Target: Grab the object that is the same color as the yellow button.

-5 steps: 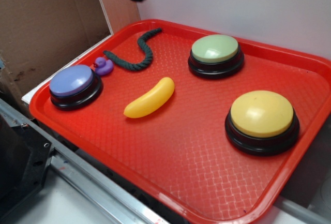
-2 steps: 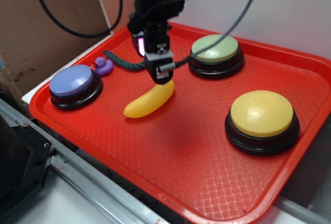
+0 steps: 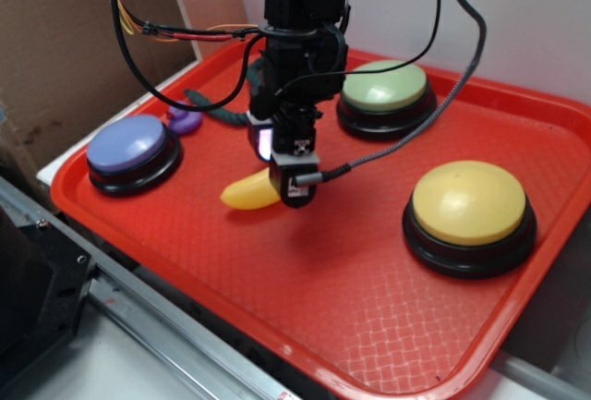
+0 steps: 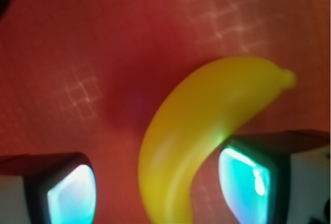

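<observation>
A small yellow plastic banana (image 3: 247, 194) lies on the red tray (image 3: 369, 308), partly hidden behind my gripper (image 3: 294, 187) in the exterior view. In the wrist view the banana (image 4: 207, 131) curves between my two fingers, whose pads (image 4: 72, 195) stand well apart on either side of it. The right pad is close to the banana's inner curve; the left one is clear of it. The gripper (image 4: 158, 190) is open and low over the tray. The yellow button (image 3: 468, 204), domed on a black base, sits at the right of the tray.
A pale green button (image 3: 384, 90) stands behind the arm, a purple-blue button (image 3: 127, 144) at the tray's left. A small purple duck (image 3: 185, 120) and a dark green rope (image 3: 222, 112) lie at the back left. Cables hang from the arm. Cardboard stands at the left.
The arm came into view from above and has dropped down over the banana; its fingers now straddle the banana. The banana has not moved.
</observation>
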`<state>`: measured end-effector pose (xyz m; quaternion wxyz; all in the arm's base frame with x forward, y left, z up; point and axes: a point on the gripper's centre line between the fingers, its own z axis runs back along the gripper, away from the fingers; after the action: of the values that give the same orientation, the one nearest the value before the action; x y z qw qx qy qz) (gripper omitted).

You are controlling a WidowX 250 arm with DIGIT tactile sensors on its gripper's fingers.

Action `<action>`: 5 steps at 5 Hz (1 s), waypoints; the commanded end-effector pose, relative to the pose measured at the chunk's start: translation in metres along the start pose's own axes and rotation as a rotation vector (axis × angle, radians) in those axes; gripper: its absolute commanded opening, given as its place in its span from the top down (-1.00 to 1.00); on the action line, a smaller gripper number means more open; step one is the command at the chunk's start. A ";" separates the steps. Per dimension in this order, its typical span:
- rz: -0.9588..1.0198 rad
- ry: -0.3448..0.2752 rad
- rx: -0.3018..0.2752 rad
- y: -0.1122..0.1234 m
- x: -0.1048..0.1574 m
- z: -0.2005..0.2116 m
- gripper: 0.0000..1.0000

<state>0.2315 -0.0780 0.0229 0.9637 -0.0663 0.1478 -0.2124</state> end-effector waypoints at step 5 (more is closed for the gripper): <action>0.307 -0.161 0.009 -0.012 -0.050 0.066 1.00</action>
<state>0.2088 -0.0558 0.0939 0.9927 -0.0468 0.0968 -0.0555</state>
